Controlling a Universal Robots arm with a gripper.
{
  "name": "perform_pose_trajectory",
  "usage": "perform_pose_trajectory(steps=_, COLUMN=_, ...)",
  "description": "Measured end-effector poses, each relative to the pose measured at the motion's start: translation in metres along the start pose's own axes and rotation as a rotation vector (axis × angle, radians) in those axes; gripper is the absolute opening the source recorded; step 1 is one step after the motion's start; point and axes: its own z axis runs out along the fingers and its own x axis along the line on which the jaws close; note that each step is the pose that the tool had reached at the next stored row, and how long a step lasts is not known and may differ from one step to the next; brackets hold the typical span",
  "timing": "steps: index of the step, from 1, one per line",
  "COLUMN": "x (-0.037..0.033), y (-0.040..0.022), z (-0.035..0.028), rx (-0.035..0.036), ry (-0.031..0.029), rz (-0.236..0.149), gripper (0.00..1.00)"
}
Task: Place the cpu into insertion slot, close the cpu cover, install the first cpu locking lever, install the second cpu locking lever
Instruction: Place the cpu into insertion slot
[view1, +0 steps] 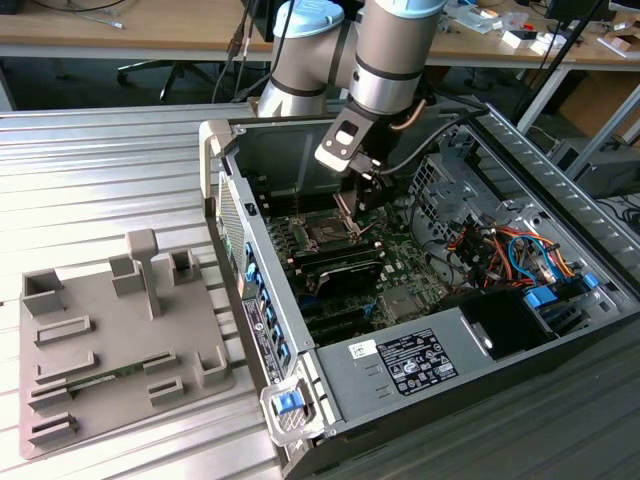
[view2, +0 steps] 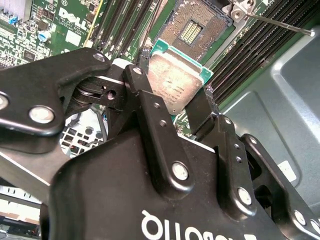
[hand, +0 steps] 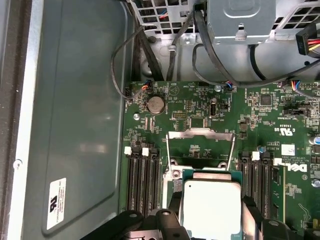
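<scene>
A: Ext. view: even, diffuse room light. Case (view1: 285, 150) interior dim, soft shadows.
B: Agreed. Both wrist views brighter; cpu (hand: 212, 210) face washes pale w/ glare.

Print noted, none transcribed: white sticker (hand: 56, 202) on case wall (hand: 80, 100), white lettering (hand: 292, 168) on board (hand: 200, 105), label (view1: 415, 362) on supply (view1: 345, 385), faint marks on cpu (view2: 175, 80) I hold

Table (view1: 100, 170): ribbed silver metal top. Directly on it: one open computer case (view1: 232, 230), laid on its side; one flat grey fixture plate (view1: 115, 335) with raised holders, just beside the case, toward the exterior view's left.
</scene>
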Motion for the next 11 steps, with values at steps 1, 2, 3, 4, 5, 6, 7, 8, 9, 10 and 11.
perform_pose_trajectory(steps=1, x=0.0000, y=-0.0003, z=0.0000, rx=0.0001, ry=-0.0001, rz=0.000, gripper=0.55)
perform_pose_trajectory(steps=2, x=0.0000, y=-0.0006, z=0.0001, rx=0.0001, ry=-0.0002, rz=0.000, gripper=0.55)
perform_pose_trajectory(steps=3, x=0.0000, y=-0.0007, z=0.0003, rx=0.0001, ry=-0.0001, rz=0.000, gripper=0.55)
perform_pose_trajectory(steps=4, x=0.0000, y=-0.0008, z=0.0004, rx=0.0001, ry=-0.0001, rz=0.000, gripper=0.55)
perform_pose_trajectory(steps=5, x=0.0000, y=-0.0009, z=0.0006, rx=0.0000, ry=0.0000, rz=0.000, gripper=0.55)
perform_pose_trajectory(steps=6, x=0.0000, y=-0.0010, z=0.0006, rx=0.0001, ry=-0.0001, rz=0.000, gripper=0.55)
perform_pose_trajectory(steps=7, x=0.0000, y=-0.0010, z=0.0007, rx=0.0000, ry=0.0000, rz=0.000, gripper=0.55)
perform_pose_trajectory(steps=8, x=0.0000, y=-0.0011, z=0.0008, rx=0.0000, ry=-0.0001, rz=0.000, gripper=0.55)
perform_pose_trajectory(steps=9, x=0.0000, y=-0.0011, z=0.0009, rx=0.0001, ry=0.0000, rz=0.000, gripper=0.55)
perform_pose_trajectory(steps=10, x=0.0000, y=-0.0012, z=0.0010, rx=0.0000, ry=0.0000, rz=0.000, gripper=0.55)
perform_pose_trajectory(steps=11, x=0.0000, y=-0.0013, z=0.0012, rx=0.0001, ry=-0.0001, rz=0.000, gripper=0.55)
